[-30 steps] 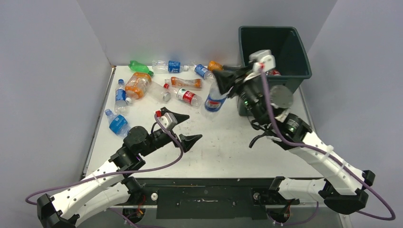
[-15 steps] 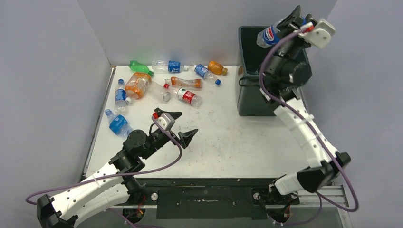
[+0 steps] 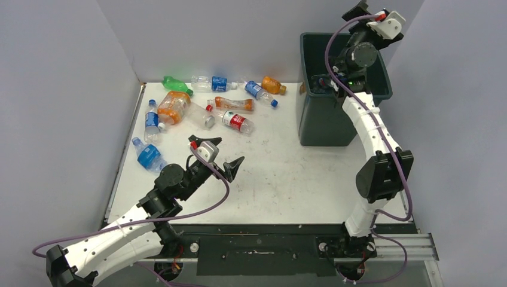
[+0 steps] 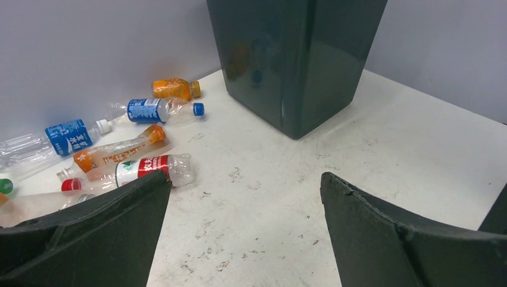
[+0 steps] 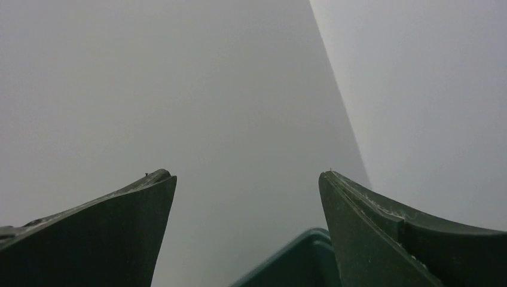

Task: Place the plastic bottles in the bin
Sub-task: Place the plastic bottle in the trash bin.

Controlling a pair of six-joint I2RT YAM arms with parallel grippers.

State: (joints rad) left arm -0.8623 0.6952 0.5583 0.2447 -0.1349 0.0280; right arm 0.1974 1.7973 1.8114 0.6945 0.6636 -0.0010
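Grey walls point(image 3: 60, 89) flank table point(image 3: 287, 176); bottles point(image 3: 238, 122) far-left, bin point(image 3: 317, 122) far-right.

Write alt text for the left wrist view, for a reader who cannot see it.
The open left gripper frames a scuffed white table, with the tall dark green bin standing ahead. Several plastic bottles lie on their sides left of it.

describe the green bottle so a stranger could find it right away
Look left of the bin. In the bottle pile by the back wall, the green bottle lies at the far left corner. Only it is all green; its neighbours are clear or orange.
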